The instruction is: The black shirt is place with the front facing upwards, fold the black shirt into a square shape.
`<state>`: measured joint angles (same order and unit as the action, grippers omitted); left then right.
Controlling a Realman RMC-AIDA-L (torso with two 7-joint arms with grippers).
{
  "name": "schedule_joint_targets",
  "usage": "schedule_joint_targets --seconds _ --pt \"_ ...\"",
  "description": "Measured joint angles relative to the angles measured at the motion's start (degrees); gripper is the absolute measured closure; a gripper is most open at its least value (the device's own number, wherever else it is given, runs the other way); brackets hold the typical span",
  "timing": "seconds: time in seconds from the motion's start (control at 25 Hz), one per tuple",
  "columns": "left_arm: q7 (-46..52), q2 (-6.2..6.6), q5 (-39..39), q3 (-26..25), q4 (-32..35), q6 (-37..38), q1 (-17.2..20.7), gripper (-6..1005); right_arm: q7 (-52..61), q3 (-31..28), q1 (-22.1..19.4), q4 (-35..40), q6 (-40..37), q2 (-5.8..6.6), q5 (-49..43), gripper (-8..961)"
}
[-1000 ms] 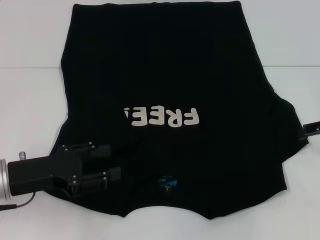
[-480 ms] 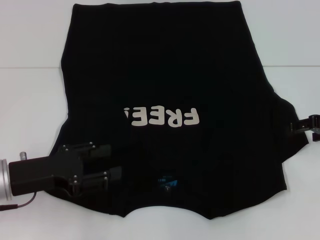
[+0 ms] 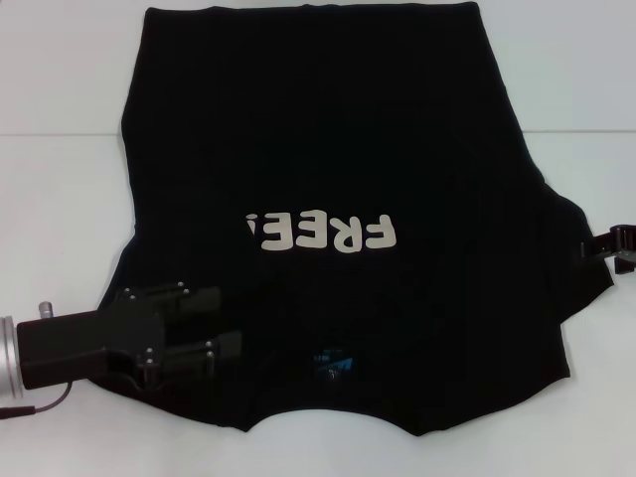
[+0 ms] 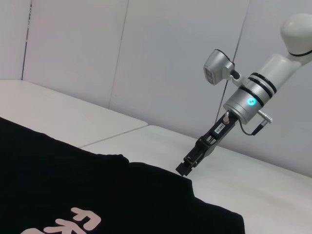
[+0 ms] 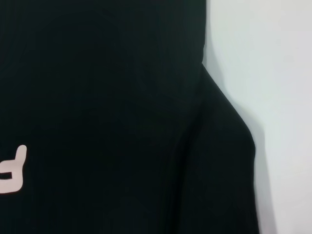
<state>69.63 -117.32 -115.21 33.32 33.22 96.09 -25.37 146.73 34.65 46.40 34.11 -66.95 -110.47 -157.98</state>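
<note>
The big black cloth T-shirt [image 3: 338, 219] with cream letters is spread flat on the white table [image 3: 60, 199], front side up. Its neck end lies near the robot and its bottom hem lies far away. No fold has been made yet.

In the last second, the left gripper [image 3: 224, 323] has hardly been moved. It is held well above the near left corner of the shirt, by the sleeve. Its two fingers are apart, with nothing between them. The right gripper [image 3: 606, 248] was pushed in to the right sleeve edge half a second ago and is now starting to close there. Its fingers are still apart. So the shirt is likely not gripped on either side, and both sleeve edges must be caught before a fold can be started.

Bare table is seen on both sides of the shirt. The far hem reaches the top of the head view, so less room can be seen there.
</note>
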Motion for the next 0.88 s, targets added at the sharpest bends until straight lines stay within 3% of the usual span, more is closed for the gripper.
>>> schedule_joint_targets --seconds 0.04,0.28,0.64,0.88 --pt "0.0 0.0 0.0 -0.01 0.03 0.01 0.0 329 0.03 0.05 0.0 0.0 0.03 0.0 -0.02 163" --pt "0.06 0.0 0.0 -0.02 0.03 0.23 -0.09 329 0.17 0.17 -0.01 -0.56 0.26 -0.1 -0.14 397" --pt "0.09 0.0 0.0 -0.02 0.0 0.24 -0.11 329 0.43 1.02 -0.06 -0.77 0.36 -0.07 -0.12 588" --pt "0.25 0.07 -0.01 -0.01 0.05 0.27 -0.04 330 0.37 0.8 -0.5 -0.16 -0.87 1.15 0.23 808"
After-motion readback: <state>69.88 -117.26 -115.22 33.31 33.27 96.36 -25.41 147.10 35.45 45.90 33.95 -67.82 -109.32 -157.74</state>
